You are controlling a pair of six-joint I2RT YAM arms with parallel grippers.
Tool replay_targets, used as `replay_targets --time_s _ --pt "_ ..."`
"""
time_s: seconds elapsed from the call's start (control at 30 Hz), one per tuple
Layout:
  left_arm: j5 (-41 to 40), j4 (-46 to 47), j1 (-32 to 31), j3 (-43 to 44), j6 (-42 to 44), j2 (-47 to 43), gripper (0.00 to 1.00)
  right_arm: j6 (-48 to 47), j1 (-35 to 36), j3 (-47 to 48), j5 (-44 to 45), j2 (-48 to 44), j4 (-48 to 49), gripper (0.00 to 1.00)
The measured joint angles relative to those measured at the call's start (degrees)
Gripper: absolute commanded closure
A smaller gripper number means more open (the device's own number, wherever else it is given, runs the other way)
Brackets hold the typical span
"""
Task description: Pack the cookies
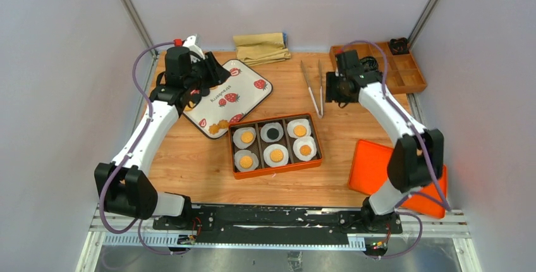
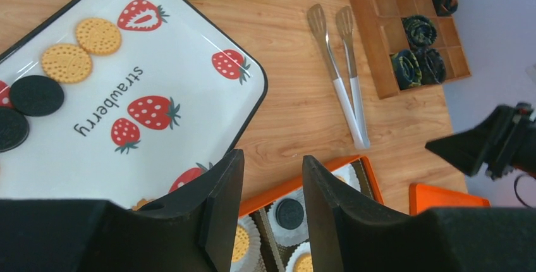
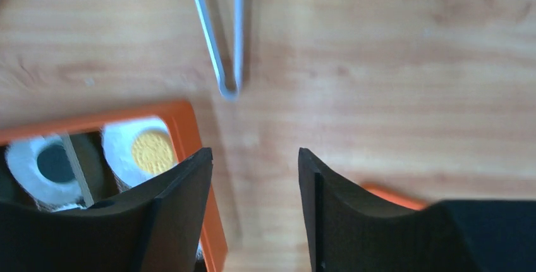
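The cookies (image 1: pixel 219 126) that lie loose are on the strawberry plate (image 1: pixel 246 73): golden ones (image 2: pixel 98 36) and black ones (image 2: pixel 36 95) show in the left wrist view. More cookies sit in white paper cups in the orange box (image 1: pixel 276 171), mostly golden (image 1: pixel 275 155), one black (image 1: pixel 272 133). My left gripper (image 1: pixel 218 74) hangs open and empty over the plate's back part. My right gripper (image 1: pixel 332 92) is open and empty over bare wood right of the box (image 3: pixel 253 155), close to the tongs' joined end. The box corner (image 3: pixel 189 133) shows a golden cookie (image 3: pixel 152 150).
Metal tongs (image 1: pixel 314 85) lie on the wood between the plate and my right gripper. A wooden organizer (image 1: pixel 404 73) stands at the back right, a folded tan cloth (image 1: pixel 260 47) at the back middle. An orange lid (image 1: pixel 370 167) lies by the right arm's base.
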Motion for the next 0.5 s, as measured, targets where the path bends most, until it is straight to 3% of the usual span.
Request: replay_targets --time_s 0.27,0.5 --pt "1.2 1.4 -3.5 -0.4 0.0 0.0 0.55 7.6 0.2 -26.5 1.3 -21.3 -4.0 0.50" --pt "1.4 1.2 -6.8 -0.3 0.6 0.0 0.55 12.7 0.3 -36.8 2.7 -28.9 -7.2 0.53"
